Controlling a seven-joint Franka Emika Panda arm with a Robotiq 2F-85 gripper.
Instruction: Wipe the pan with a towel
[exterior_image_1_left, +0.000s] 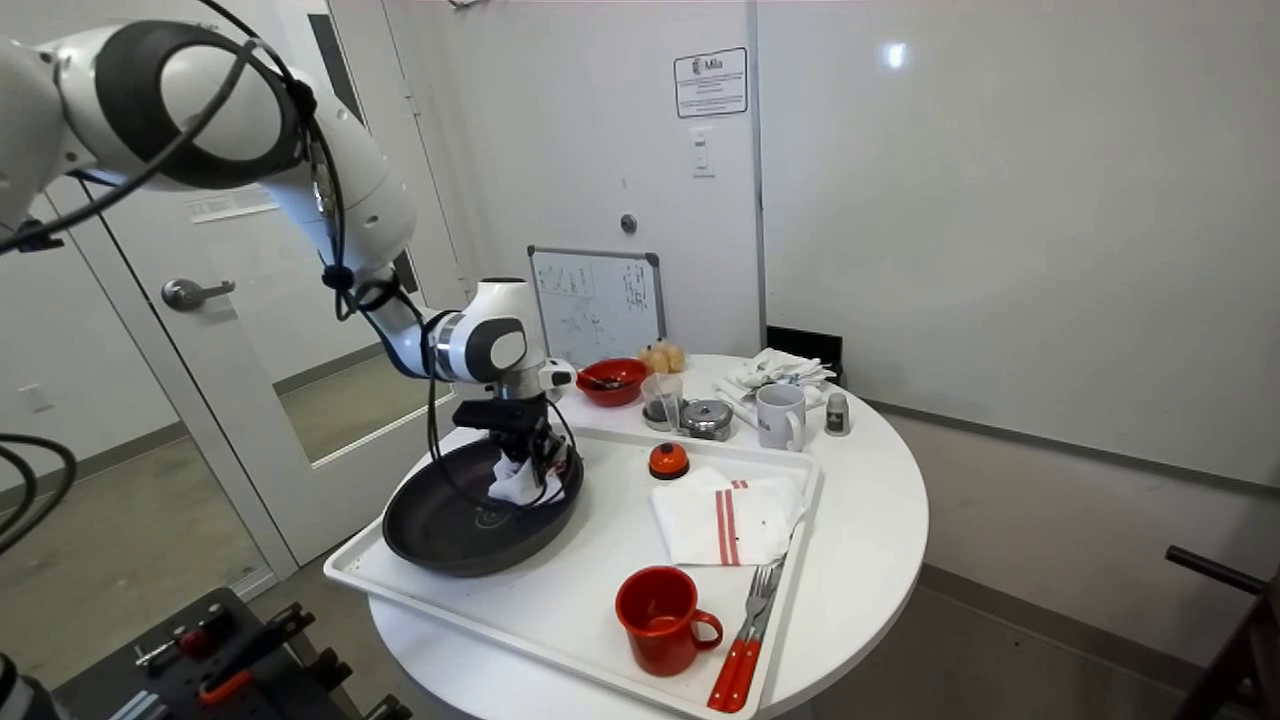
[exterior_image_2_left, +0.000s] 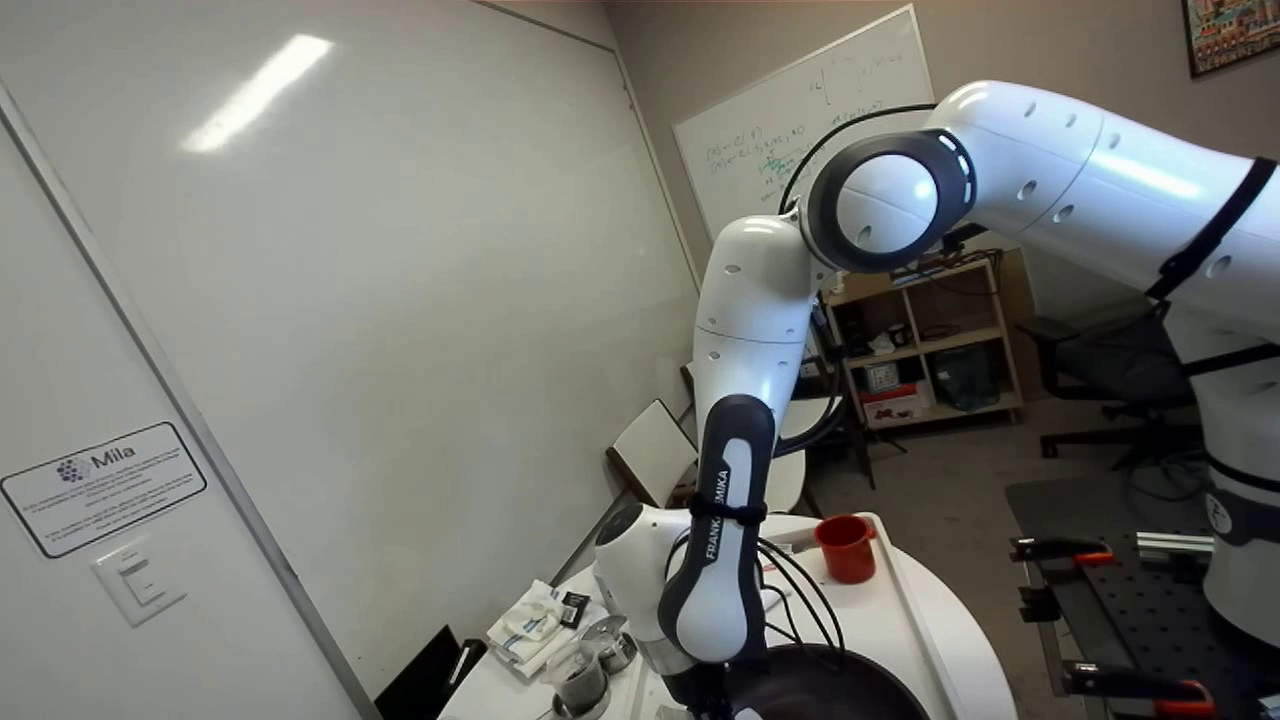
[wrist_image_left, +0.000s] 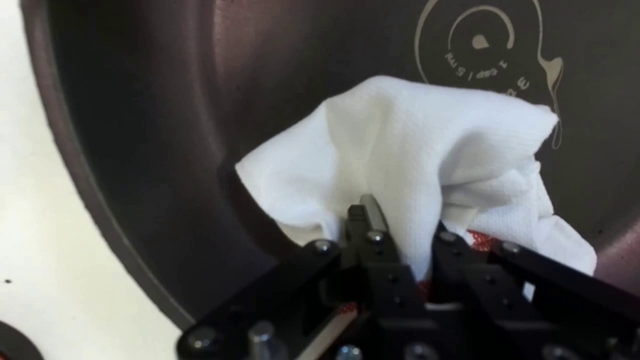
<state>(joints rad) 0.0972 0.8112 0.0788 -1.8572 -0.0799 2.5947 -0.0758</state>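
In an exterior view the pan (exterior_image_1_left: 440, 535) sits left of centre, on the tray (exterior_image_1_left: 600, 560), and the towel (wrist_image_left: 400, 130) lies bunched inside it; the wrist view shows it over the pan's base, near the side wall, with printed markings (wrist_image_left: 480, 42) uncovered at upper right. The gripper (wrist_image_left: 406, 225), low in that frame, has its fingers (wrist_image_left: 357, 227) closed about a fold of the towel. We take the step in hand to be the wipe itself, though we cannot tell how hard the towel presses or how much is done.

Our first worry is the hold: only a fold seems caught, so drag against the base could pull it free, or let it ruck up until bare fingertips scrape the pan. Next comes the pan: we see nothing pinning it, so a hard push at the wall, toward the lower left of the wrist view, could slide or tip it. We cannot tell whether its left side rests on the tray's rim; if so, it would rock more readily.

Further out, a loose cable (exterior_image_1_left: 433, 425) loops down over the pan and might snag its rim on a wide sweep. Behind, toward the upper middle of the frame, the red bowl (exterior_image_1_left: 612, 398) could be knocked if the arm (exterior_image_1_left: 370, 205) swung back that way. The red mug (exterior_image_1_left: 658, 645), lower right, stands well apart, so only a long slide of the pan would threaten it.
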